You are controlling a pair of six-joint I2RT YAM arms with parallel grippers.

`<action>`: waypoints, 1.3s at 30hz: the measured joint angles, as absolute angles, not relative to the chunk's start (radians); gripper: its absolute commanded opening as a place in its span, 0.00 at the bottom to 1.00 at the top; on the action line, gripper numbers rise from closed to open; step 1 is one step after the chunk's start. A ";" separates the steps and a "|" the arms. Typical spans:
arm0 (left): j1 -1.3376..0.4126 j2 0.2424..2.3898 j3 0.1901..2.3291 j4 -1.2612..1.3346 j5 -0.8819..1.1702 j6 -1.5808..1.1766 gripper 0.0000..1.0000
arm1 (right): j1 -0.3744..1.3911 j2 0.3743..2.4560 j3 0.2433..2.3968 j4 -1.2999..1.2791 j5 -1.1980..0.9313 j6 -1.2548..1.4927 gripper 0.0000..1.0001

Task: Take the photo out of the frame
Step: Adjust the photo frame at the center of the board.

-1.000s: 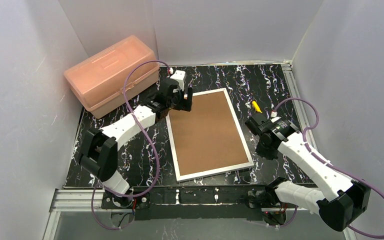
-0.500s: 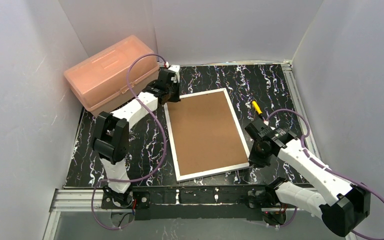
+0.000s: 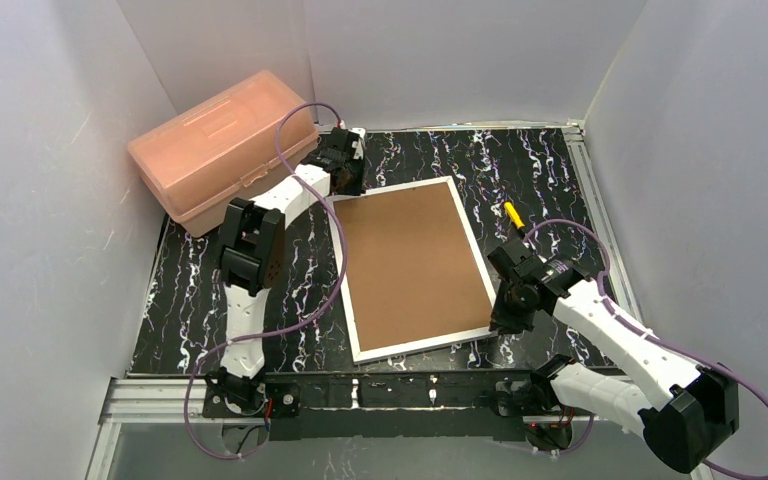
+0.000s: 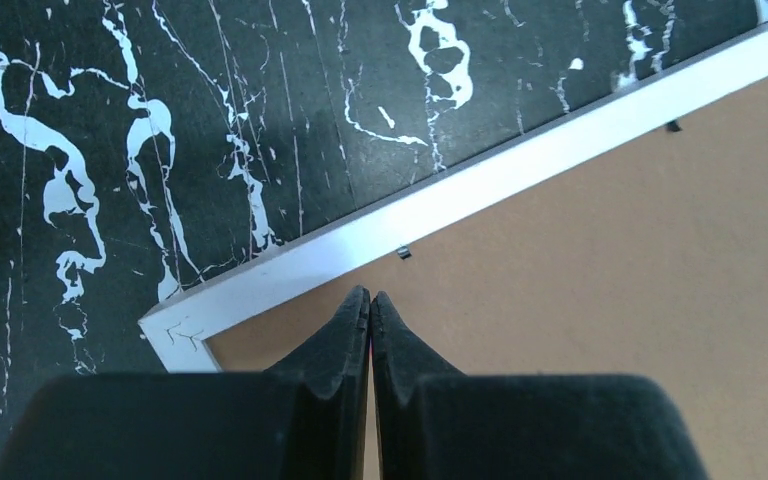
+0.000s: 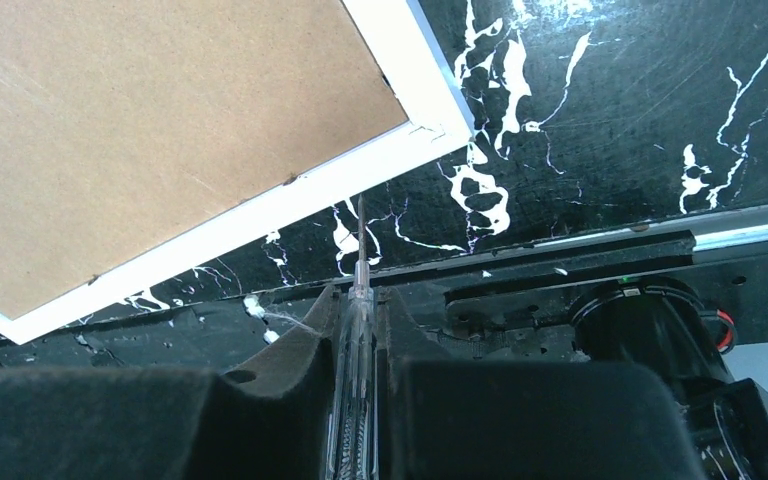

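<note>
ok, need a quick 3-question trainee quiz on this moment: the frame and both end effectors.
1. True or false: the frame lies photo side up.
2. The right end effector holds: A) nothing B) a thin clear-handled tool C) a cloth.
3. Over which corner of the frame are the tips of the left end effector, and are they open or shut?
Key: 1 false, the brown backing faces up. 2 B. 3 the far left corner; shut.
</note>
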State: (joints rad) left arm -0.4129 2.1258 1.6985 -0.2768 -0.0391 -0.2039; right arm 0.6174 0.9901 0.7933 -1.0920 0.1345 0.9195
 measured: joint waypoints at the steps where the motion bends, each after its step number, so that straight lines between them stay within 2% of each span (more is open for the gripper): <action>1: -0.411 2.142 1.716 -0.288 -0.039 -0.204 0.00 | 0.617 0.990 0.791 -1.086 0.133 0.919 0.01; 8: -0.399 2.257 1.873 -0.348 -0.066 -0.218 0.00 | 0.617 1.002 0.787 -1.062 0.128 0.913 0.01; 25: -0.381 2.364 1.936 -0.343 -0.115 -0.273 0.00 | 0.617 1.044 0.794 -1.053 0.170 0.886 0.01; 31: -0.370 2.361 1.915 -0.325 -0.119 -0.282 0.00 | 0.617 1.106 0.846 -1.066 0.207 0.850 0.01; 39: -0.345 2.249 1.733 -0.299 -0.156 -0.323 0.00 | 0.617 1.176 0.881 -1.066 0.247 0.798 0.01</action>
